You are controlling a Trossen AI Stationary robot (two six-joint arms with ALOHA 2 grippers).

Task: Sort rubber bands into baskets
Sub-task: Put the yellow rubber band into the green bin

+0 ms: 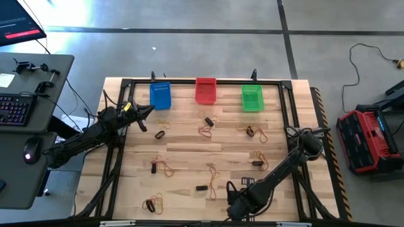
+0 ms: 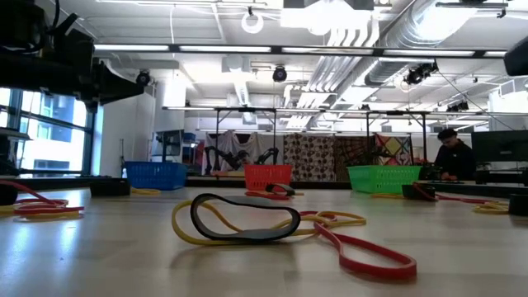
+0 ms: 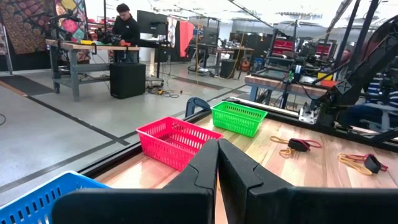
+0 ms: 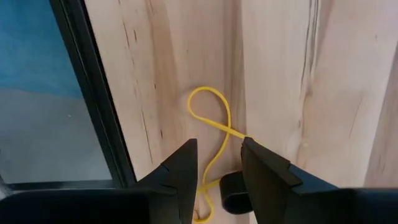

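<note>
Rubber bands lie scattered flat on the wooden table, red, yellow and black, such as a cluster [image 1: 207, 123] at mid-table and one [image 1: 153, 203] at the near left. The blue basket [image 1: 160, 96], the red basket [image 1: 206, 90] and the green basket [image 1: 252, 98] stand in a row along the far edge. My right gripper [image 4: 217, 152] points down near the table's front edge [image 1: 235, 203], open, over a twisted yellow band [image 4: 211, 115] with a black band [image 4: 233, 193] beside it. My left gripper [image 3: 217, 149] is shut, held level beside the blue basket [image 1: 146, 112].
A black metal frame [image 4: 93, 93] runs along the table's edge close beside the yellow band. In the low view a yellow band [image 2: 206, 223], a black band [image 2: 243, 219] and a red band [image 2: 363, 252] lie tangled in front. A person [image 3: 127, 28] works at a bench beyond the table.
</note>
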